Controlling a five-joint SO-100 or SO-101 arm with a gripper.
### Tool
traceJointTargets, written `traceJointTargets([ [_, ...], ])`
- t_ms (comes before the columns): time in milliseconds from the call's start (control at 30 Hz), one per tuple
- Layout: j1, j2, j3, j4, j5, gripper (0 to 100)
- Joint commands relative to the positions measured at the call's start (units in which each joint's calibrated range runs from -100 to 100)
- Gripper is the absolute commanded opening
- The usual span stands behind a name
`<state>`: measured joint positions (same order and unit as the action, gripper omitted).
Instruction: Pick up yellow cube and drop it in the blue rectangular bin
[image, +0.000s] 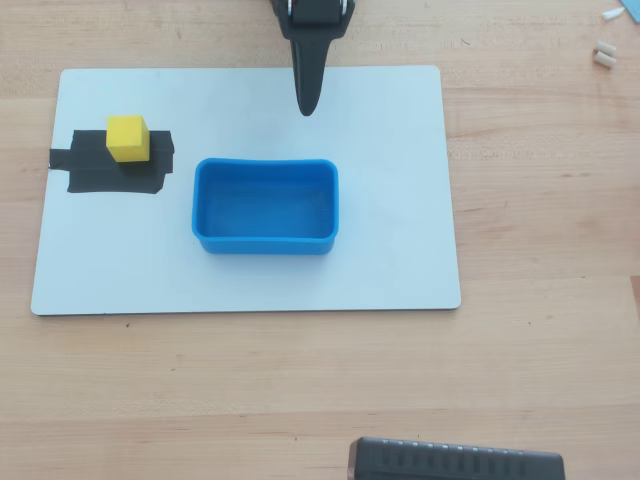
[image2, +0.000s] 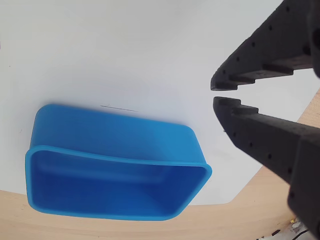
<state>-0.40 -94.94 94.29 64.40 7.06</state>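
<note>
While the matte, sharp-edged yellow cube (image: 128, 137) sits on a flat black tape patch (image: 112, 163), left of the smooth, round-cornered blue rectangular bin (image: 265, 206) overhead, the black gripper (image2: 216, 93) hangs beyond the bin, tips nearly together, holding nothing.

Yellow cube (image: 128, 137) left of empty blue bin (image: 265, 207)

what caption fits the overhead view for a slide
Yellow cube on black tape patch, empty blue bin mid-board, pincer above, nearly shut.
</note>
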Motion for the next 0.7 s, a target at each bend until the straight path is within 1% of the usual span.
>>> traceJointTargets([
  [0, 1.34, -1.34, -0.29, 0.09, -0.24, 0],
  [333, 1.34, -1.34, -0.29, 0.09, -0.2, 0],
  [567, 2.97, -1.34, -0.29, 0.34, 0.93, 0],
  [667, 2.8, -0.32, -2.74, 0.75, 0.93, 0],
])
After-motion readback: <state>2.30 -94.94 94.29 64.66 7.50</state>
